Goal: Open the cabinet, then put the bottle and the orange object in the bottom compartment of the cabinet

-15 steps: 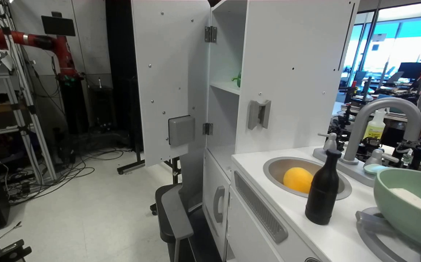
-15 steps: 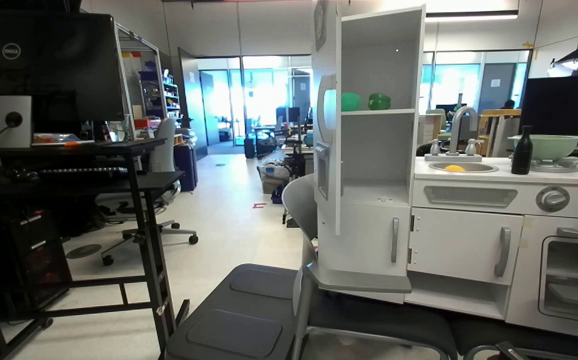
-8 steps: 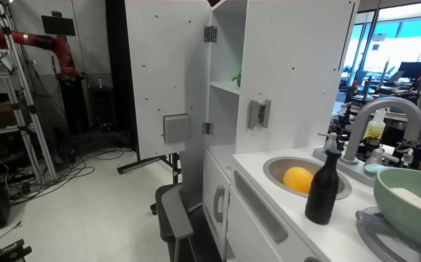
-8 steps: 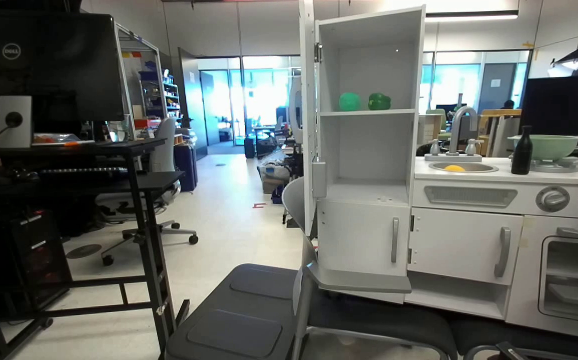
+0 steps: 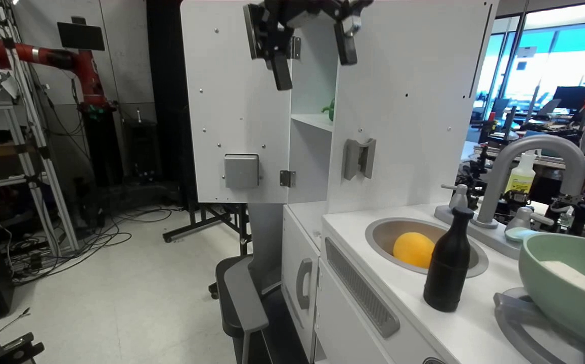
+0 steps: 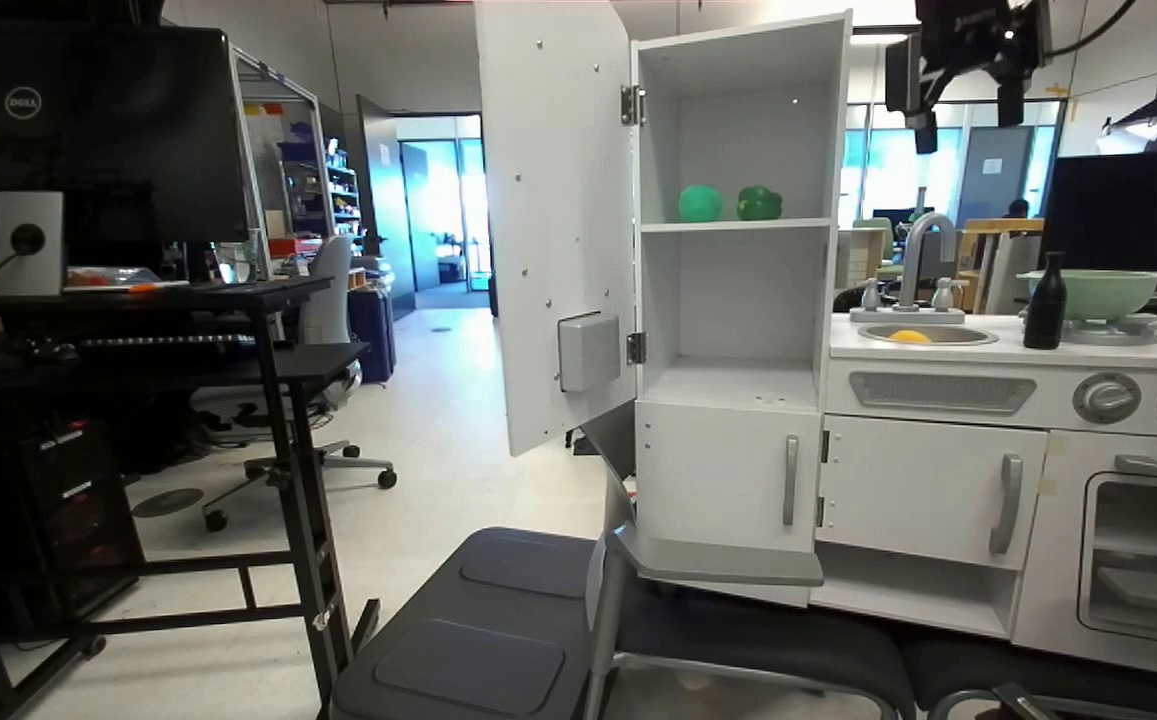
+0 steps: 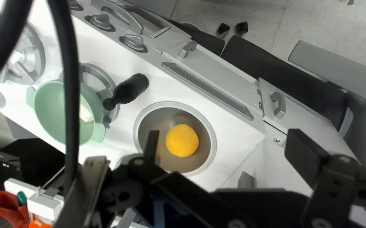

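In an exterior view, the fingers (image 6: pixel 925 132) are spread wide, high up, right of the white cabinet (image 6: pixel 738 150). Its door (image 6: pixel 563 230) is swung out left, showing the top compartment (image 6: pixel 738 300). The round orange thing (image 6: pixel 909 337) sits in the sink (image 6: pixel 956 336). The dark bottle (image 6: pixel 1045 305) stands on the table (image 6: pixel 1008 348), right of the sink.

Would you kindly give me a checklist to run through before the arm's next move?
1. Cabinet door wide open: ok.
2. Top compartment uncovered by the door: ok.
3. Gripper open and holding nothing: ok.
4. Bottle upright on the countertop: ok.
5. Gripper down at the bottle or the orange object, which lies in the sink: not ok, it hangs higher than both.
6. Bottle empty: cannot tell, walls too dark.
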